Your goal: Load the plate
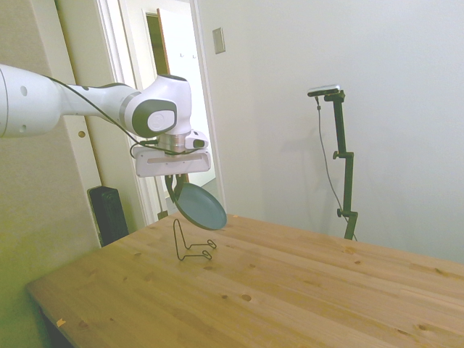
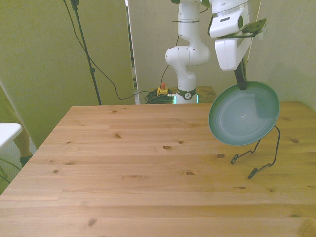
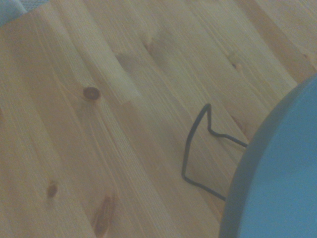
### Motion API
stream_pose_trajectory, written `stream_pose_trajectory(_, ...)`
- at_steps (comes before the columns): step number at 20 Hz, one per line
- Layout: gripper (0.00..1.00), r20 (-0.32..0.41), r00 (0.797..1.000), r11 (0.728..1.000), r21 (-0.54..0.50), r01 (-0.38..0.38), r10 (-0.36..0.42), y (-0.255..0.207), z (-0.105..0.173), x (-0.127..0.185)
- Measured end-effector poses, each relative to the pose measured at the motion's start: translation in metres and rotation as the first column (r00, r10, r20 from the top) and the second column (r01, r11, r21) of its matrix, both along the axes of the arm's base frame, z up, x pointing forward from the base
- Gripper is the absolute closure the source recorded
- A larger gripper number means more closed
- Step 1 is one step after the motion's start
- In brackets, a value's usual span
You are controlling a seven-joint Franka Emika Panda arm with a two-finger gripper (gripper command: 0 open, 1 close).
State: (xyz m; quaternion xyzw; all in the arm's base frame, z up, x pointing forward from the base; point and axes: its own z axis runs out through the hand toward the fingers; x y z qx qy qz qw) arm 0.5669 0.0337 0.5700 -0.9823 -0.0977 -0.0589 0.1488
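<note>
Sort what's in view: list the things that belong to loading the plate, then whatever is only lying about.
Belongs to the job:
- plate, held up off the table, tilted
- gripper, shut on the plate's rim
- wire rack, standing below the plate

Just lying about:
- nothing else on the wooden table

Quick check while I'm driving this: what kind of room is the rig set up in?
Probably a plain indoor room used as a robot test space: a bare wooden table, blank walls, a doorway behind, and cables on the floor by the arm's base.
</note>
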Motion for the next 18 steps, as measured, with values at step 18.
stream_pose_trajectory(18,1.0,-0.096,0.995,0.949,0.309,0.058,-0.03,0.009,-0.045,0.016)
